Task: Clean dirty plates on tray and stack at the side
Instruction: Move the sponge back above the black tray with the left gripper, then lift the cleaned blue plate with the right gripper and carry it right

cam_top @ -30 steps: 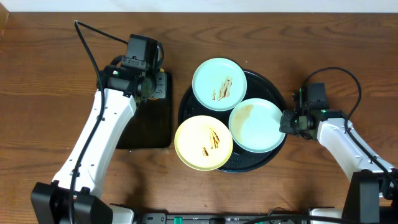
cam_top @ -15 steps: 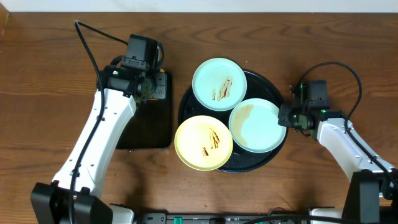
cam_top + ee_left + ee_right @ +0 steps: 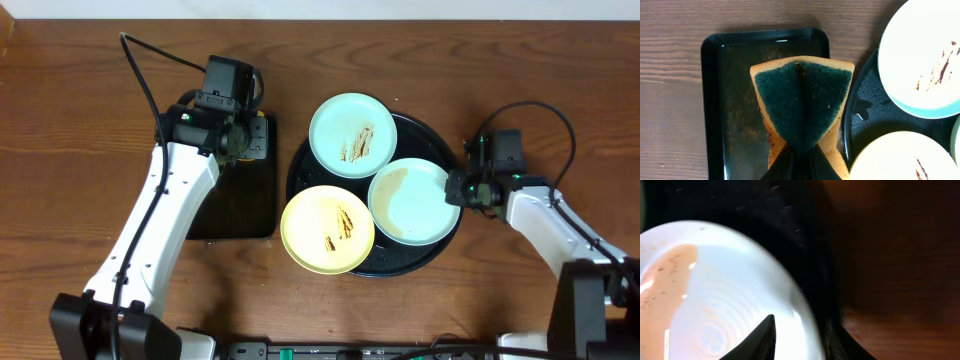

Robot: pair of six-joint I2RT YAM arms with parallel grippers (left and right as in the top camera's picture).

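Observation:
Three plates lie on the round black tray (image 3: 428,138). A pale aqua plate (image 3: 353,134) at the back and a yellow plate (image 3: 327,229) at the front left both carry brown streaks. The whitish plate (image 3: 412,200) at the right has a tan smear. My right gripper (image 3: 462,190) stands open at this plate's right edge. In the right wrist view one finger (image 3: 762,340) is over the plate (image 3: 725,295) and the other is outside its rim. My left gripper (image 3: 799,150) is shut on a yellow sponge (image 3: 802,95) with a dark green pad.
A small rectangular black tray (image 3: 235,205) lies left of the round tray, under the sponge and the left gripper (image 3: 247,140). Bare wooden table surrounds both trays. Cables trail from both arms.
My right gripper has opened and shifted slightly toward the whitish plate, so its jaws now straddle the rim. The left arm, sponge and plates have not moved.

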